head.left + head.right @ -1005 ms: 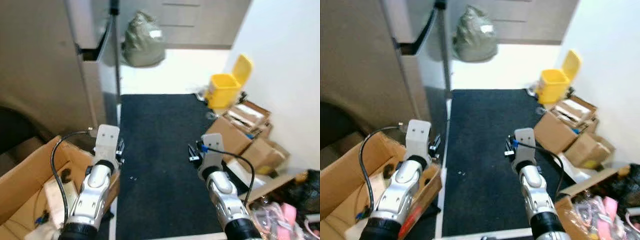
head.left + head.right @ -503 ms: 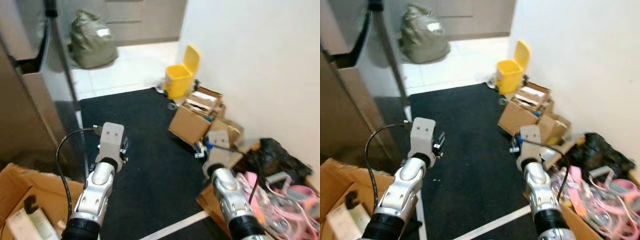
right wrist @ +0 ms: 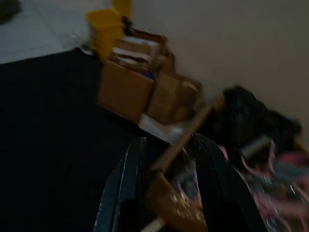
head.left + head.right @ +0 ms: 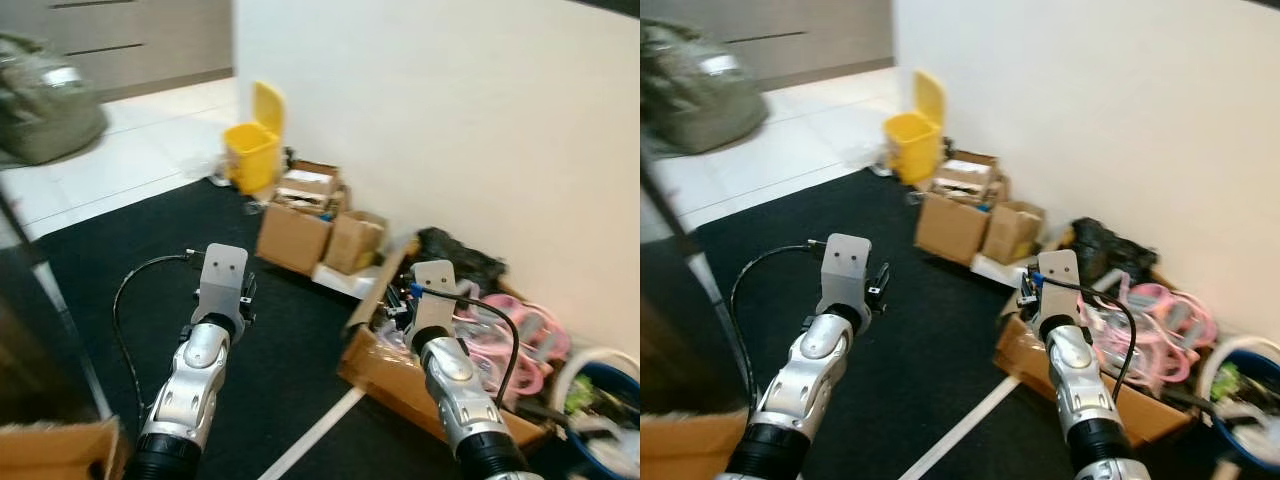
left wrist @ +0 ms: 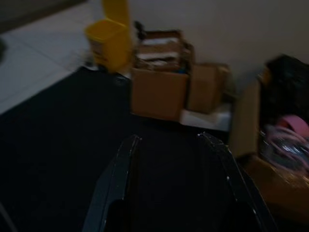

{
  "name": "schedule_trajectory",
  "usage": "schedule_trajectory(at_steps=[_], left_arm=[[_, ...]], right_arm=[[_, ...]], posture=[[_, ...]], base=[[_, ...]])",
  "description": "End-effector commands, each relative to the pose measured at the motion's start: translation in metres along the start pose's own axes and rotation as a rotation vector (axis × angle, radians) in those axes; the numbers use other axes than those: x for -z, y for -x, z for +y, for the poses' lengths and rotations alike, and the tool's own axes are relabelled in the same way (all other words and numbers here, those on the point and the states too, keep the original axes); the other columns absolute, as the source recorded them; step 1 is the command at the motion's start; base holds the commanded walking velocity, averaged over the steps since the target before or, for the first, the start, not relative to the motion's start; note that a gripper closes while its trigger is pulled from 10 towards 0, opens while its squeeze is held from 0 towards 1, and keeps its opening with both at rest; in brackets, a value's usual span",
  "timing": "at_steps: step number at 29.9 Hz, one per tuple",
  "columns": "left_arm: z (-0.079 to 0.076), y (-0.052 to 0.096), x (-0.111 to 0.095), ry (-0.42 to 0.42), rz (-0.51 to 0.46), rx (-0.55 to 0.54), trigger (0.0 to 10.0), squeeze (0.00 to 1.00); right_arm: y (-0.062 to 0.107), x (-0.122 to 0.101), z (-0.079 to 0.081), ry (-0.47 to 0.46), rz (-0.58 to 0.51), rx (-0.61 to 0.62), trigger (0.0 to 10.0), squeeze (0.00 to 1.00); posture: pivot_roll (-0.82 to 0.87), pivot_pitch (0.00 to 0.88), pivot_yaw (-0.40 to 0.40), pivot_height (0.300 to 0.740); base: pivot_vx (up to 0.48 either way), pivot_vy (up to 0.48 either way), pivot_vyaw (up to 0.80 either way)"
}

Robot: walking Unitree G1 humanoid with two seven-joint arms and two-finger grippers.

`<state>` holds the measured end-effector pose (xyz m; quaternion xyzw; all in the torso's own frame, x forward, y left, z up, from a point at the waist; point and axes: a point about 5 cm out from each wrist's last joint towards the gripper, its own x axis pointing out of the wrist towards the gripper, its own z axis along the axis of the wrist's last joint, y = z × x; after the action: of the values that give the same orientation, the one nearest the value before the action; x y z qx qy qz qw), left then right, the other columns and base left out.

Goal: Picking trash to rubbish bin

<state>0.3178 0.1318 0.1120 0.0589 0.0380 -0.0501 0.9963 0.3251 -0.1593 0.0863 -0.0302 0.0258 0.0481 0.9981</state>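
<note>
The yellow rubbish bin [image 4: 252,152] stands against the white wall [image 4: 420,110], lid up, with brown cardboard boxes [image 4: 318,228] just beside it. Both arms reach out over the black mat [image 4: 150,250] — the left gripper [image 5: 169,145] and right gripper [image 3: 166,145] are each spread and empty (views blurred). A box of pink clutter [image 4: 510,335] lies further along the wall from the bin, near the right gripper.

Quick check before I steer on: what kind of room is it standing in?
Probably a storage or utility corner of a home: a dark mat on pale tiled floor, cardboard boxes stacked along a white wall, a yellow pedal bin and a full refuse sack.
</note>
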Motion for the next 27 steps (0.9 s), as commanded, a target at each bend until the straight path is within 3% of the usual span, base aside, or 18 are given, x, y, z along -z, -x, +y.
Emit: schedule_trajectory(at_steps=[1,27], left_arm=[[-0.003,0.002,0.007,-0.004,0.027,0.01,10.0,0.0],[-0.002,-0.004,0.004,-0.054,0.033,0.058,10.0,0.0]], right_arm=[[0.003,0.006,-0.003,-0.003,0.032,0.016,10.0,0.0],[0.016,0.019,-0.01,-0.039,0.066,0.1,10.0,0.0]], posture=[[-0.01,0.111,-0.057,0.74],[0.0,0.122,0.003,0.74]], base=[[0.0,0.0,-0.8],[0.0,0.0,-0.8]])
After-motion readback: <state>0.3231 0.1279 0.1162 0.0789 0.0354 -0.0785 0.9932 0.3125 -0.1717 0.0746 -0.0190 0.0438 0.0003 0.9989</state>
